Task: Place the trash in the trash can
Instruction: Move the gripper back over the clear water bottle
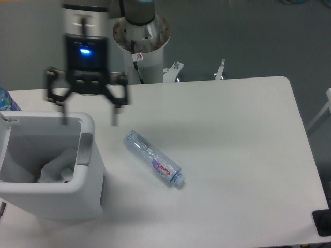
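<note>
The clear crushed plastic bottle (153, 159) with a pink-and-white label and blue cap lies on its side on the white table (232, 144), just right of the trash can. The white rectangular trash can (49, 194) stands at the front left, with a grey strip (85, 149) on its right rim. Crumpled white paper (56, 168) lies inside it. My gripper (90, 116) hangs open and empty above the can's back right corner, its right finger (116, 111) outside the can and its left finger over the opening.
The arm's base column (140, 41) stands behind the table's far edge. A blue-capped bottle top (6, 101) shows at the left edge behind the can. A dark object (321, 223) sits at the front right corner.
</note>
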Controlling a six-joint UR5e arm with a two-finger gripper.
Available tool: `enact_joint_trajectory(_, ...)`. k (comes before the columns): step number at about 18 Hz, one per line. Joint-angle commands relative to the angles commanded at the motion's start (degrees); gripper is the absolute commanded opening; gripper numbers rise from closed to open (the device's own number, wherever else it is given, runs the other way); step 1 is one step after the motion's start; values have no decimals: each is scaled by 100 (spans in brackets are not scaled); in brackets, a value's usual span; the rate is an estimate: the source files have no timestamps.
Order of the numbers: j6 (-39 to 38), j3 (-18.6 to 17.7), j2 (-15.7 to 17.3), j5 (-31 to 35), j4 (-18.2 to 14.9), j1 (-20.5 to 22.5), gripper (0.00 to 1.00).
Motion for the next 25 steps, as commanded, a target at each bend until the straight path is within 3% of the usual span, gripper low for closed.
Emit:
enact_joint_trajectory(5, 0, -27, -369, 273, -9, 650, 100)
enact_joint_trajectory(8, 9, -18, -633, 308, -18, 792, 100)
enact_joint_trajectory(15, 0, -27, -1205, 475, -9, 801, 100)
enact_joint_trajectory(22, -9, -123, -1469, 598, -9, 783, 100)
enact_joint_trajectory(25, 0, -281, -1539, 1002, 9, 722, 100)
